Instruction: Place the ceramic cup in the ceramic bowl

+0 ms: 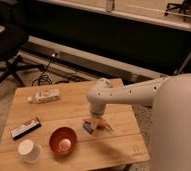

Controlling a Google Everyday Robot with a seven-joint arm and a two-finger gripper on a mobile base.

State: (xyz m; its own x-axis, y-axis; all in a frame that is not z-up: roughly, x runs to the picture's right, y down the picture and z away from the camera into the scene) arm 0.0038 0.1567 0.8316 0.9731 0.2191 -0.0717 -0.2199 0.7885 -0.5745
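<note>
The ceramic cup (29, 150), small, white and round-rimmed, stands at the front left corner of the wooden table (74, 107). The ceramic bowl (63, 140), red-orange with a pale egg-like ball inside, sits just right of the cup, close beside it. My gripper (95, 123) hangs at the end of the white arm (124, 95), low over the table to the right of the bowl, above a small blue and orange object (100, 125). It is well apart from the cup.
A white bottle with a label (45, 95) lies on its side at the back left of the table. A flat black, red and white packet (25, 128) lies at the left, above the cup. An office chair (6, 45) and floor cables (46, 75) are beyond the table.
</note>
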